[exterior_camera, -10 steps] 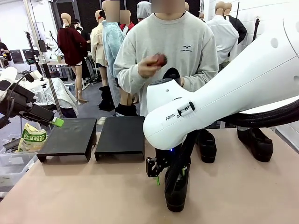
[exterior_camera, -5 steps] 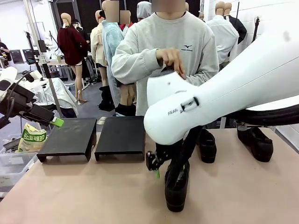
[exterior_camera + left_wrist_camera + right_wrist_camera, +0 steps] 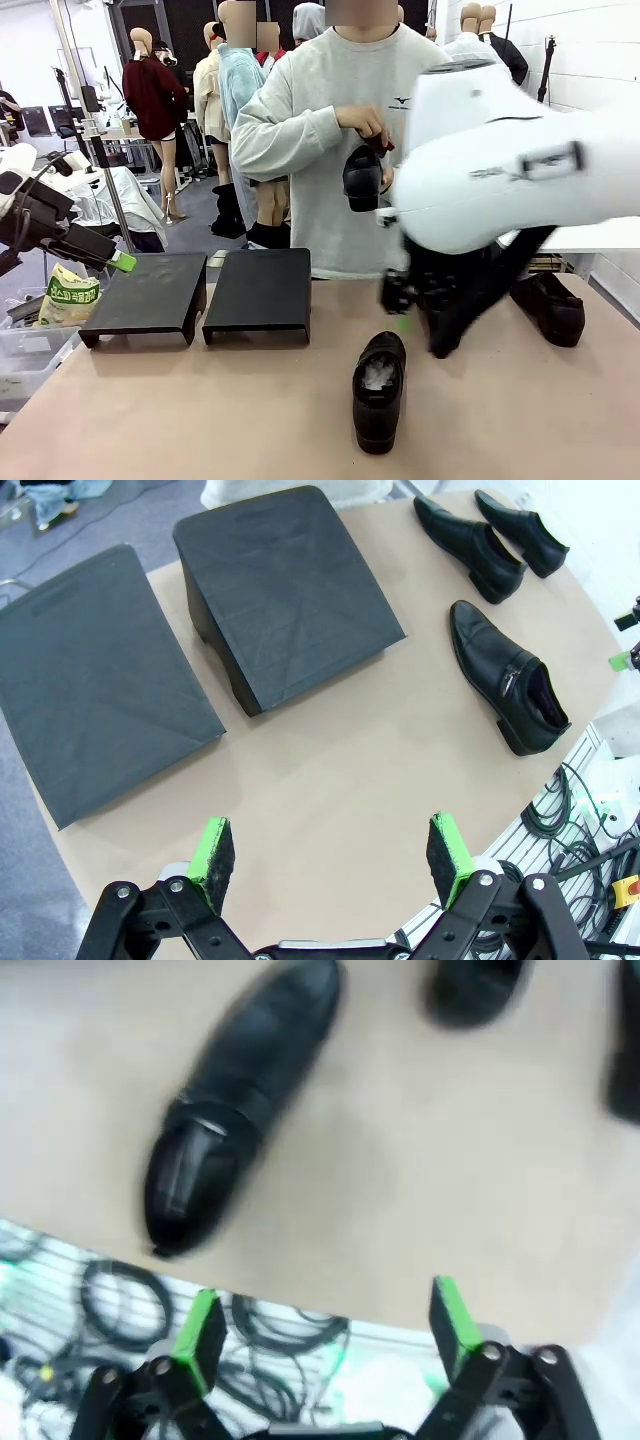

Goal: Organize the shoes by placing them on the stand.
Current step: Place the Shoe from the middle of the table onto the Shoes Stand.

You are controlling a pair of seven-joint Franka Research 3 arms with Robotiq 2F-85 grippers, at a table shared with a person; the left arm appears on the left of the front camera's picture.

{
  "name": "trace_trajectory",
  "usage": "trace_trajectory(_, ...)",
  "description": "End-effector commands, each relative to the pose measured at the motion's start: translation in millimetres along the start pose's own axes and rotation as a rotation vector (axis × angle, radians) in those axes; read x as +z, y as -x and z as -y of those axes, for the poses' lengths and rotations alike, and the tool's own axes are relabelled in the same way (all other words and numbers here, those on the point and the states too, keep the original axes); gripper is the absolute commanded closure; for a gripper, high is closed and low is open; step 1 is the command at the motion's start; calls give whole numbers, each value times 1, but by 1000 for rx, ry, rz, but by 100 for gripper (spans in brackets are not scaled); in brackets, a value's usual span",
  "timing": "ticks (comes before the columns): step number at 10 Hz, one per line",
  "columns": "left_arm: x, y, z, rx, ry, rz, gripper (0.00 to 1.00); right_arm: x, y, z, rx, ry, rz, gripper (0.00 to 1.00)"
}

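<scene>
Black glossy leather dress shoe lies bottom centre in front view, awaiting pickup; person's hand dangles a second shoe upper centre, prob. to polish it; blurred white right arm hides what's behind. Left wrist view: left gripper spread, empty, facing two bare matte black stands upper left. Right wrist view: right gripper spread, empty; shoes blurry, cut off at top.

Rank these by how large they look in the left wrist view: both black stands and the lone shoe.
1. left-hand stand
2. middle stand: nearly alike; nearness may favour the first, so unsure
3. lone shoe: clearly smallest
</scene>
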State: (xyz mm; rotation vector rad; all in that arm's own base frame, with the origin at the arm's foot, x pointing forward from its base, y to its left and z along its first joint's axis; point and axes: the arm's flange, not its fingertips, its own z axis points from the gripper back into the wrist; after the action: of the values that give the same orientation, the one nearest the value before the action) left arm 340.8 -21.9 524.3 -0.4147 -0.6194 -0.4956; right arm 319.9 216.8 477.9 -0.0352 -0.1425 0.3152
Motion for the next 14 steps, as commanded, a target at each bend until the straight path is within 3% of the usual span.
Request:
trace_trajectory(1, -1, 0, -1, 2, 10, 7, 0, -21, 28, 58, -22, 3, -107, 0)
trace_trajectory(4, 0, 0, 0, 0, 0, 0, 0, -47, 48, 116, -61, -45, -126, 0)
trace_trajectory(5, -16, -2, 19, 1, -39, 5, 0, -57, 40, 126, -50, -79, -101, 0)
trace_trajectory(6, -29, -6, 51, -14, -88, -16, 0, -34, 36, 110, -65, -28, -145, 0)
trace_trajectory(8, -63, -19, 112, 9, -160, -84, 0, -34, 36, 110, -65, -28, -145, 0)
trace_trajectory(11, -122, -34, 188, 56, -69, -359, 0, -34, 36, 110, -65, -28, -145, 0)
trace_trajectory(14, -166, -48, 235, 76, -23, -388, 0, -34, 36, 110, -65, -28, -145, 0)
